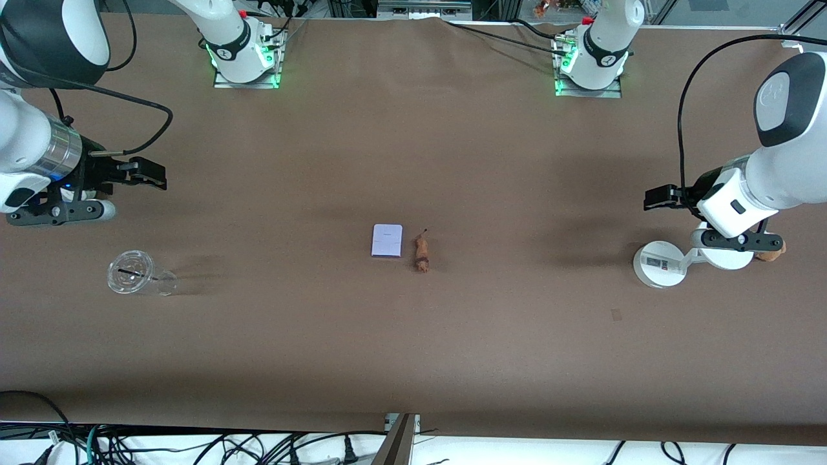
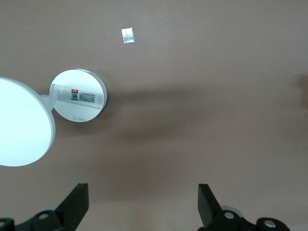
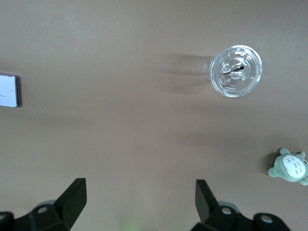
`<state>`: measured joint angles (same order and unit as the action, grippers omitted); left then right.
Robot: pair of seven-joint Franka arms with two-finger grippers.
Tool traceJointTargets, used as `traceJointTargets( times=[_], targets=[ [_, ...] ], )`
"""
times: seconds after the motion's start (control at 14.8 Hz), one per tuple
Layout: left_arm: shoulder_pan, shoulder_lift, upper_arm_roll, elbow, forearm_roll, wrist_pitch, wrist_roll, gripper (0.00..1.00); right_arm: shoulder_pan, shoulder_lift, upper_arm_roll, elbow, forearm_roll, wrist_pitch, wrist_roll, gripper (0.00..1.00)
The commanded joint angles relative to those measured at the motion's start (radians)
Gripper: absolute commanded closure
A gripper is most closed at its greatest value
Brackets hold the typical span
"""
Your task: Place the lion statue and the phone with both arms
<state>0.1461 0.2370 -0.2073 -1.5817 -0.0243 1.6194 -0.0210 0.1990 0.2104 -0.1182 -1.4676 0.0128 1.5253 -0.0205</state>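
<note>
The phone (image 1: pixel 387 241), a flat pale lavender slab, lies at the middle of the table; its edge also shows in the right wrist view (image 3: pixel 8 90). The lion statue (image 1: pixel 421 251), a tiny brown figurine, lies beside it toward the left arm's end. My left gripper (image 1: pixel 659 197) is open and empty, up over the table at the left arm's end, above bare cloth (image 2: pixel 143 202). My right gripper (image 1: pixel 147 174) is open and empty, up over the right arm's end of the table (image 3: pixel 139 199).
A clear plastic cup (image 1: pixel 137 274) stands upright at the right arm's end, also in the right wrist view (image 3: pixel 235 71). A green plush (image 3: pixel 290 166) lies near it. A white round-based device (image 1: pixel 672 261) with a disc stands under the left arm (image 2: pixel 79 96); a brown plush (image 1: pixel 770 254) lies beside it.
</note>
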Motion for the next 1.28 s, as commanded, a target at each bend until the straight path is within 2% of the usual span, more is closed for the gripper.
traceJointTargets(
  times=[0.0, 0.27, 0.61, 1.08, 1.22],
  targets=[
    [-0.003, -0.004, 0.0, 0.028, -0.019, -0.021, 0.0, 0.0, -0.003, 0.029, 0.002, 0.018, -0.016, -0.001, -0.006, 0.0],
    [-0.026, 0.001, -0.029, 0.031, -0.051, 0.0, -0.112, 0.0, -0.009, 0.076, 0.002, 0.018, -0.017, 0.041, -0.006, 0.0],
    [-0.187, 0.119, -0.038, 0.015, -0.128, 0.207, -0.402, 0.0, -0.01, 0.121, 0.002, 0.016, -0.007, 0.096, -0.003, 0.0],
    [-0.477, 0.369, -0.031, 0.025, -0.016, 0.545, -0.843, 0.0, -0.018, 0.135, -0.001, 0.013, -0.005, 0.107, -0.004, 0.0],
    [-0.566, 0.425, -0.02, 0.058, 0.087, 0.565, -0.972, 0.0, -0.021, 0.135, -0.001, 0.013, -0.005, 0.107, -0.004, 0.0]
  ],
)
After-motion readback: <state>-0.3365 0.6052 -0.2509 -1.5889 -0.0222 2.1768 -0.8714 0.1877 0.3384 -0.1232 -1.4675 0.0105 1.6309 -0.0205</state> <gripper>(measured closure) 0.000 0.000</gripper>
